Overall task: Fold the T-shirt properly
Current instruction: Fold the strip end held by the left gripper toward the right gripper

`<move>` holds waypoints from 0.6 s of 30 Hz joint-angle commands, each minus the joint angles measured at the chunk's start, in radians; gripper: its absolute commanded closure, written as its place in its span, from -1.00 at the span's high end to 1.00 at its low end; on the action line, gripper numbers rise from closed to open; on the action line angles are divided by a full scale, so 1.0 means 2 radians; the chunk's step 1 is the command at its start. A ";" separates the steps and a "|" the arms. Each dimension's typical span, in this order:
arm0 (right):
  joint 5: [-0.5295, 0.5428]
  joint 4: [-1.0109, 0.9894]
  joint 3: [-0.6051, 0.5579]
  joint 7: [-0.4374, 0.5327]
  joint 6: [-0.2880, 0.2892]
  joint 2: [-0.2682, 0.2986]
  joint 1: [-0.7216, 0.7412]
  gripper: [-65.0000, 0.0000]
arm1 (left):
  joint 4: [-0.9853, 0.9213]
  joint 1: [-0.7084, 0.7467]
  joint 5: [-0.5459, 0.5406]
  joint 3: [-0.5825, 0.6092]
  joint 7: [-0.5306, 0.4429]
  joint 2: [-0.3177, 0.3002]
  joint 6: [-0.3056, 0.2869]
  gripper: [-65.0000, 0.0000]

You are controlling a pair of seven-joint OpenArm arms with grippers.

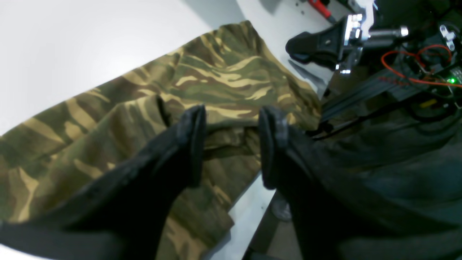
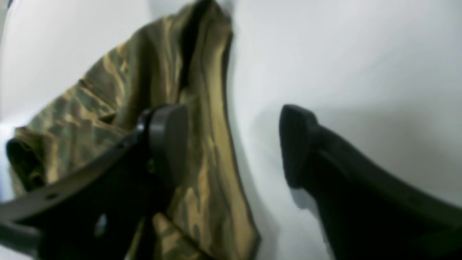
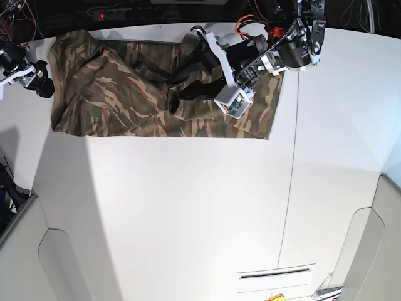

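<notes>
Camouflage cloth in brown, tan and olive is lying as a long band along the far side of the white table [image 3: 188, 207]: the T-shirt [image 3: 119, 100], already doubled over lengthwise, with its long axis running across the base view from one arm to the other. Which end is the collar cannot be told; no neck label is showing.

Directly beneath the left gripper [image 1: 232, 144] a folded edge of the cloth is crossing the gap between the two dark pads, which are standing apart with nothing pinched between them. Beyond those fingertips the fabric is spreading away; to the pads' outer side the table edge is dropping off, and a corner of cloth is sitting right at that edge.

The right gripper [image 2: 234, 144] is hovering wide open at the opposite end, one pad over the shirt's border and the other over bare table, holding nothing.

The fold looks partly done, with a crosswise fold probably next. The risks: the left pads closing on only the top layer, which would peel the fold open on lifting; the cloth near the edge sliding off if dragged that way; and the right gripper, straddling the border, catching only a thin hem and letting it slip, leaving the halves skewed.
</notes>
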 commanded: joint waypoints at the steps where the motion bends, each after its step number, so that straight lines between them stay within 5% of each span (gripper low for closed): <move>1: 0.021 0.000 -0.003 0.005 0.009 0.010 0.001 0.21 | 0.008 -0.001 -0.006 0.001 -0.010 0.001 -0.003 -0.16; 7: 0.078 -0.024 -0.051 -0.023 0.014 0.009 0.001 0.21 | 0.008 -0.001 -0.002 0.001 -0.007 0.001 -0.003 -0.16; 18: 0.078 -0.024 -0.111 -0.023 0.018 0.008 0.002 0.21 | 0.008 -0.001 -0.002 0.001 0.003 0.001 -0.003 -0.16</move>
